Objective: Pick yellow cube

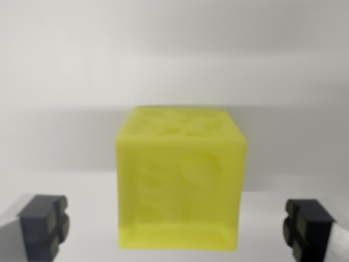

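The whole wrist view is blurred, so fine detail is lost. Only the tips of the 2 fingers (43, 226) are seen, cut off by the lower edge and the corners. The gripper (175, 228) is spread wide, with a clear gap between each dark, blocky pad and the yellow cube (181, 188). The cube is seen in the middle of the view, between the fingers, resting on a pale, plain surface (82, 185). Its plastic looks slightly translucent, and faint, irregular moulded shapes can be made out on its top and front faces. A grey band of shadow is seen behind it.
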You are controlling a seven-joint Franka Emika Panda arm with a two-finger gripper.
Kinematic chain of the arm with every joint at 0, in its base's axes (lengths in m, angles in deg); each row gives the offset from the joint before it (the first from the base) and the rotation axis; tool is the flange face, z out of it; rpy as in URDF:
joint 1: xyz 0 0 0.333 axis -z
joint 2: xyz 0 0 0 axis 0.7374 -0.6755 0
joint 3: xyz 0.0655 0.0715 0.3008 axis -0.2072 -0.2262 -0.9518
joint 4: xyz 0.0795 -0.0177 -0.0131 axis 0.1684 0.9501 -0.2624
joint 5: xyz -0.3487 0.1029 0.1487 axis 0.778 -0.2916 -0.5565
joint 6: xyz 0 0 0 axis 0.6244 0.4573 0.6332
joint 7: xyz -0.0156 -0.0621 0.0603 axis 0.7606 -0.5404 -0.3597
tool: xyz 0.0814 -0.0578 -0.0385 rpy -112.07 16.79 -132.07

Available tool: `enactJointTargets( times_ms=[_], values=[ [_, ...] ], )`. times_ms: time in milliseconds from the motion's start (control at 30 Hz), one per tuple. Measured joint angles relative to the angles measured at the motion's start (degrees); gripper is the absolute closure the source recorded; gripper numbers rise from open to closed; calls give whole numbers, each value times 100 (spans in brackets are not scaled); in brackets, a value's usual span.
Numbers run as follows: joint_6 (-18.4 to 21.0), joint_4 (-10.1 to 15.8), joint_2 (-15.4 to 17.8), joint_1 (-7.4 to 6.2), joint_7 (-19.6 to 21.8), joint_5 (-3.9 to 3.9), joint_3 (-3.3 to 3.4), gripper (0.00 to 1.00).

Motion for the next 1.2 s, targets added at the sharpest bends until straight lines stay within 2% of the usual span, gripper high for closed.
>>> enactJointTargets(
  times_ms=[533, 667, 700, 867, 1200],
  values=[
    [-522, -170, -700, -22, -117, -144, -7, 0],
    [-569, -192, -769, -31, -142, -175, -4, 0],
    [-570, -194, -772, -41, -155, -191, 1, 100],
    [-518, -172, -697, -44, -148, -189, 7, 100],
    [-193, -60, -257, -24, -64, -78, 11, 100]
  ],
)
